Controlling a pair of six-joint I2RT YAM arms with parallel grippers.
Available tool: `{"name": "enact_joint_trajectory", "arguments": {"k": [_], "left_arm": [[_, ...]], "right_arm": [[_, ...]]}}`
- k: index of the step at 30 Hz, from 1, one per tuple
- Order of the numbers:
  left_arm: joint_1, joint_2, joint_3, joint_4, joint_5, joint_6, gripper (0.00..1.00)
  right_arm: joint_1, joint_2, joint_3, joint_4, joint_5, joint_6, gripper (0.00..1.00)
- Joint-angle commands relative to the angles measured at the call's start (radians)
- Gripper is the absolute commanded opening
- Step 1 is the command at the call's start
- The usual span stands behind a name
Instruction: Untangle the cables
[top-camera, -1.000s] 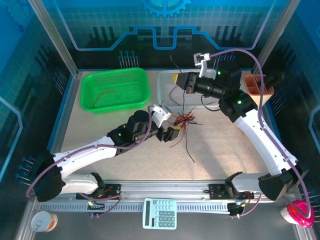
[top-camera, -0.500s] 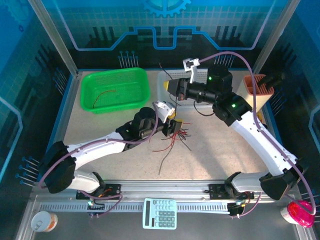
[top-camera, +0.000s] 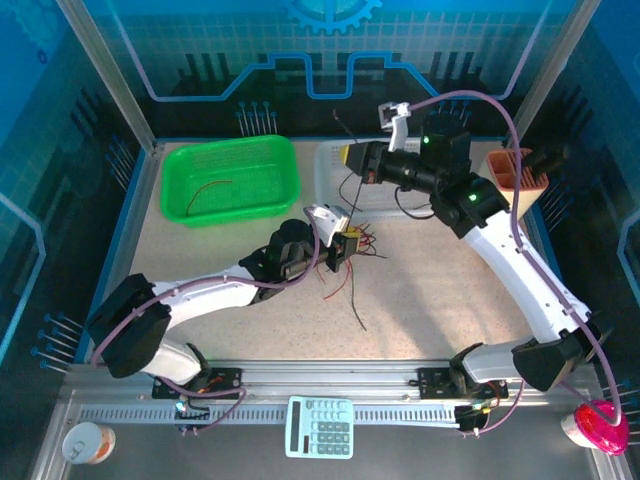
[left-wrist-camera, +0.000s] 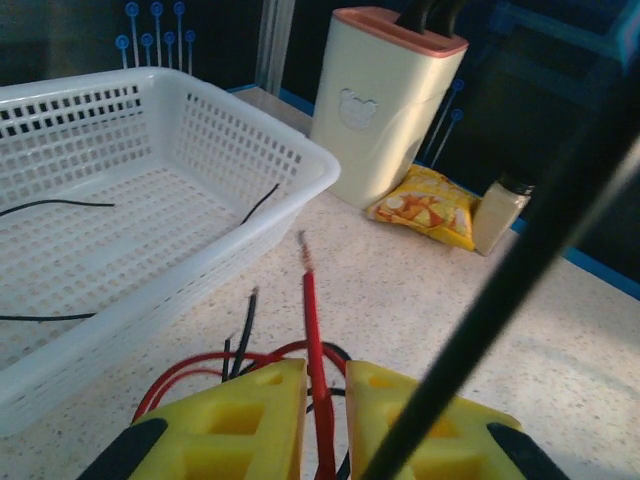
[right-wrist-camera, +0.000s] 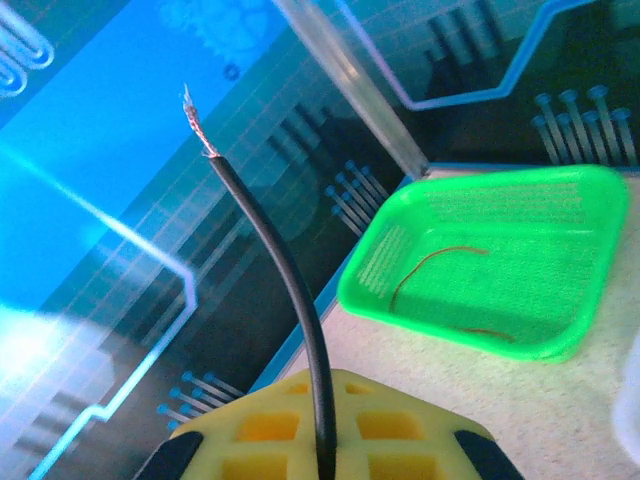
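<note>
Red and black thin, curled cables (top-camera: 362, 243) hang in a loose tangle above the speckled beige tabletop (top-camera: 450, 290), just in front of the white perforated plastic basket (top-camera: 322, 180). The left gripper (top-camera: 346, 249) sits at that tangle. Seen from its wrist, its yellow foam pads (left-wrist-camera: 250, 420) stand close together with one red wire (left-wrist-camera: 312, 300) running up between them, though I cannot tell whether they clamp it. The right gripper (top-camera: 352, 158) is raised over the white basket, its pads pressed together on a single black wire (right-wrist-camera: 270, 240). The wire's bare tip sticks upward and the rest hangs down toward the tangle. A lone red strand (top-camera: 212, 188) lies inside the green plastic basket (top-camera: 172, 190), well apart from the tangle.
</note>
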Motion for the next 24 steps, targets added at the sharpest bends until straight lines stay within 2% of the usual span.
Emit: {"name": "enact_joint_trajectory", "arguments": {"k": [1, 16, 24], "left_arm": [[0.03, 0.067, -0.056, -0.071, -0.024, -0.015, 0.18], [0.091, 0.21, -0.067, -0.036, -0.008, -0.05, 0.2], [0.094, 0.242, -0.065, -0.031, 0.002, -0.061, 0.29]], "right_arm": [[-0.066, -0.022, 0.094, 0.111, 0.008, 0.034, 0.0], [-0.328, -0.076, 0.18, 0.223, -0.039, 0.179, 0.0], [-0.357, -0.086, 0.179, 0.256, -0.075, 0.221, 0.0]]}}
